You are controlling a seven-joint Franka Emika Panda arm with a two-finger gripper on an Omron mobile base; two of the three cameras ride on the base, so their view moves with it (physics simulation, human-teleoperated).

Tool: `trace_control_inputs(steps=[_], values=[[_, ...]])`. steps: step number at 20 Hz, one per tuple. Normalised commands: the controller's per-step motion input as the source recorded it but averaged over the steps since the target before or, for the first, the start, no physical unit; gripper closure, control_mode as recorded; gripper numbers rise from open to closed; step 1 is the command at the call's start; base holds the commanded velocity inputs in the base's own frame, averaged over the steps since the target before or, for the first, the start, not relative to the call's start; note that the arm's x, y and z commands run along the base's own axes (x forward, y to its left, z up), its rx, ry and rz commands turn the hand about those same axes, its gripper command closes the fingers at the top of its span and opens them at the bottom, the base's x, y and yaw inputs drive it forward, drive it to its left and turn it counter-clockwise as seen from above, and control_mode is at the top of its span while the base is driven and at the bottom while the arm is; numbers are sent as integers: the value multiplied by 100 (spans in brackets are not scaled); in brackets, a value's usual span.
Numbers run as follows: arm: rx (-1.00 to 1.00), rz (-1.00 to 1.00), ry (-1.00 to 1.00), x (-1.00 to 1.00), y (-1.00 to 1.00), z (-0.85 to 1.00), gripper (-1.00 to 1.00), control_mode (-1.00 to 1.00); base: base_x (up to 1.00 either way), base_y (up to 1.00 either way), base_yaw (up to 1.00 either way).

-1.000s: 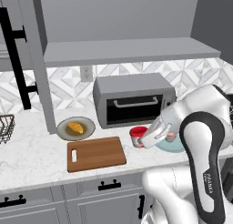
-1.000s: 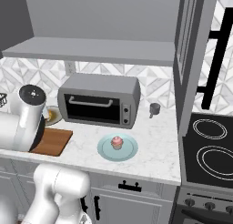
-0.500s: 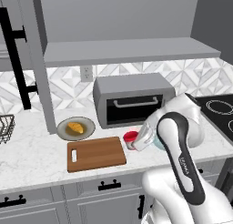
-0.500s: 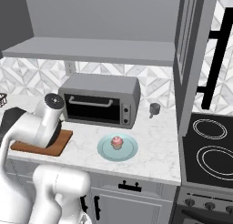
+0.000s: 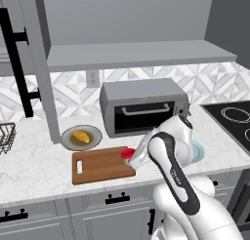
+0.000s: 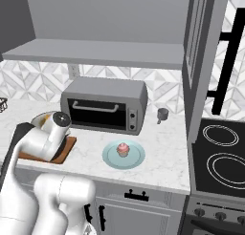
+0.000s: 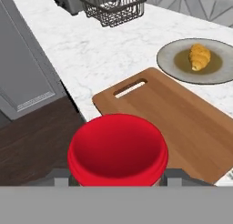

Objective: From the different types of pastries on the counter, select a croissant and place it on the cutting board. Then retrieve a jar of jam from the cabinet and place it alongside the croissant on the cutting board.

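My gripper (image 5: 132, 159) is shut on the jar of jam (image 5: 127, 153), a small red jar held just above the right end of the cutting board (image 5: 97, 166). In the hand view the jar's red lid (image 7: 117, 150) sits large between my fingertips, with the brown cutting board (image 7: 182, 118) and its white slot handle beyond. The golden croissant (image 5: 80, 136) lies on a grey plate (image 5: 66, 137) behind the board, apart from it; it shows as the croissant (image 7: 199, 57) in the hand view too. The pink cupcake (image 6: 123, 149) sits on a pale blue plate (image 6: 109, 158).
A grey toaster oven (image 5: 144, 106) stands behind the board under the cabinet shelf (image 5: 136, 56). A black wire basket (image 7: 113, 7) sits on the counter (image 5: 34, 166) far left. A small cup (image 6: 162, 114) and the stove (image 6: 220, 153) are to the right.
My arm has swung left with the jar, from beside the cupcake's plate to over the right end of the cutting board. The croissant and cupcake have not moved.
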Motion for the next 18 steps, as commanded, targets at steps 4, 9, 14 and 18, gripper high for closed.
trace_control_inputs(steps=[4, 9, 14, 18], values=[[16, 0, 0, 63, -1, -13, 100, -100, 0, 0, 0], [0, 0, 0, 24, -3, -3, 100, -100, 0, 0, 0], [-11, 1, -8, 49, -19, -40, 100, -100, 0, 0, 0], [-5, 0, -22, 29, -18, -62, 100, -100, 0, 0, 0]])
